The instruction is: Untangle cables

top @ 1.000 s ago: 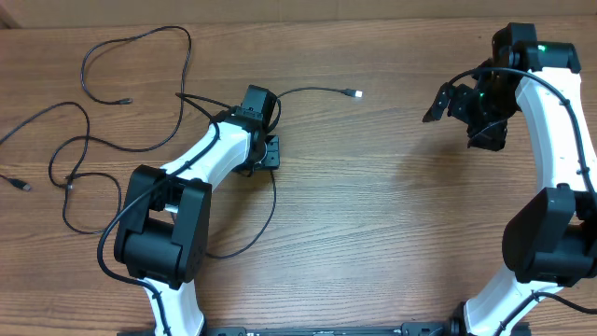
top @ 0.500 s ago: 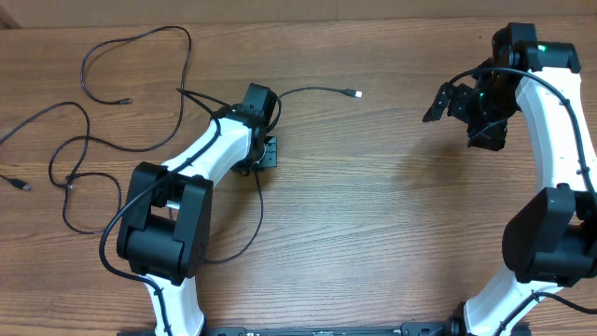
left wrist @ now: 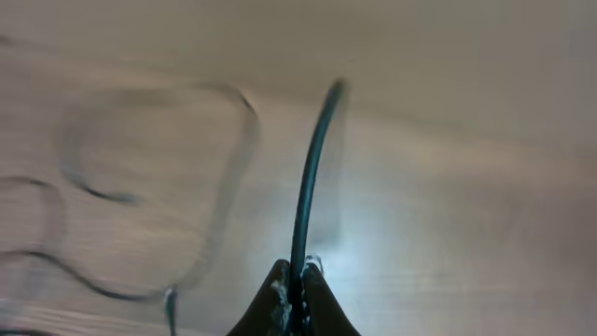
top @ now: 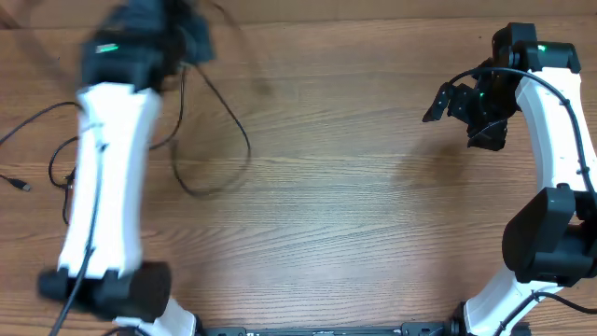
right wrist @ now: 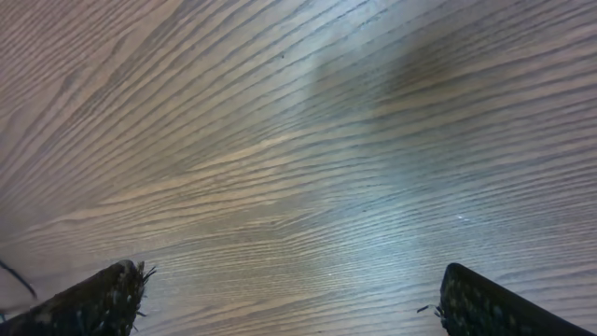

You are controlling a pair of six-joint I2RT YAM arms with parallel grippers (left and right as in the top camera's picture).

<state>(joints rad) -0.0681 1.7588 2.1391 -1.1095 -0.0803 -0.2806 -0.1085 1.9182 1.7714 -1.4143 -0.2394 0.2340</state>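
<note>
Two arms stand at a wood-grain tabletop (top: 354, 215), and the cables (top: 246, 145) all lie on its left half. The left arm (top: 107, 168) stretches toward the far left corner and shows from above only as a smear of blur, dark at the top and white along its length. Seen from its wrist, the left end effector (left wrist: 297, 301) is pinched tight on one thin black cable (left wrist: 308, 187). This strand comes straight out from between the closed fingertips and bends off a little to the right at its far end. Past it, on the left, slack loops (left wrist: 238, 168) of the other strands rest on the wood, too blurred to follow.

From above, the clearest stretch of the cables starts near the blurred head of the left arm, bows out to the right over the wood and curls back toward the arm's white link. More strands trail out on the arm's other side, toward the left edge, where a small plug (top: 20, 185) lies on the wood. Which strand crosses which there, I cannot tell.

The right arm (top: 560, 140) stands at the right side, well apart from the cables. The right end effector (right wrist: 298, 303) is spread wide, its two dark fingertips (right wrist: 103, 299) at the bottom corners of the wrist view with bare wood between them.
</note>
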